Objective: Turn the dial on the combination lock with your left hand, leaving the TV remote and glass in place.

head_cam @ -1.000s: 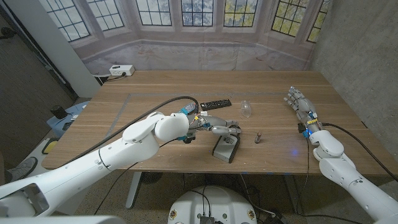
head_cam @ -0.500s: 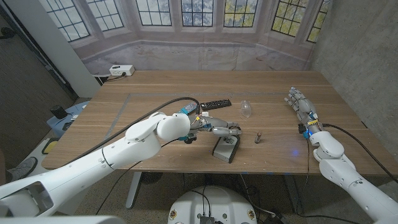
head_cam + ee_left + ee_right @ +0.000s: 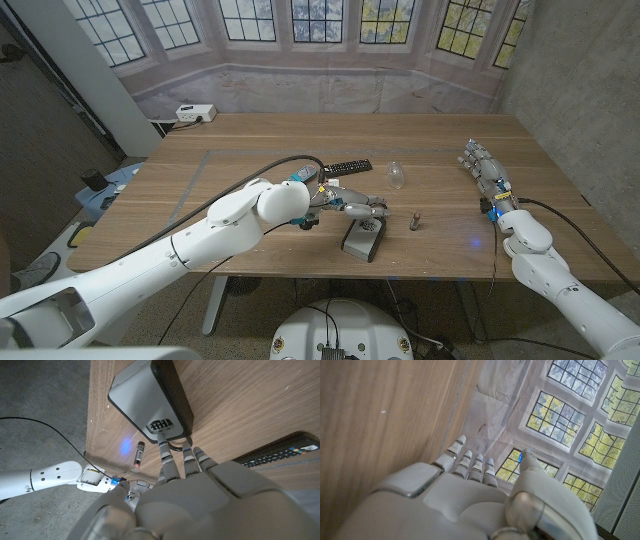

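The combination lock [image 3: 363,238], a grey box with a black rim, lies near the table's front edge. Its row of number dials [image 3: 160,425] sits at the end nearest my left hand. My left hand [image 3: 347,205] reaches over the lock's far end with fingers [image 3: 167,457] stretched out, and one fingertip touches the dial row. It grips nothing. The black TV remote [image 3: 346,167] lies behind that hand, also seen as the remote [image 3: 280,452] beside the knuckles. The clear glass [image 3: 398,175] lies to the right of the remote. My right hand [image 3: 481,168] stays at the table's right side, fingers straight, holding nothing.
A small dark cylinder [image 3: 415,219] stands on the table right of the lock, seen standing near the edge as the cylinder [image 3: 138,454]. A white power strip [image 3: 194,114] sits at the far left corner. The lock lies close to the table's front edge [image 3: 330,275].
My left arm has shifted slightly right and away from me. Its fingertips stay at the lock's far end. The lock, remote, glass and right hand have not moved.
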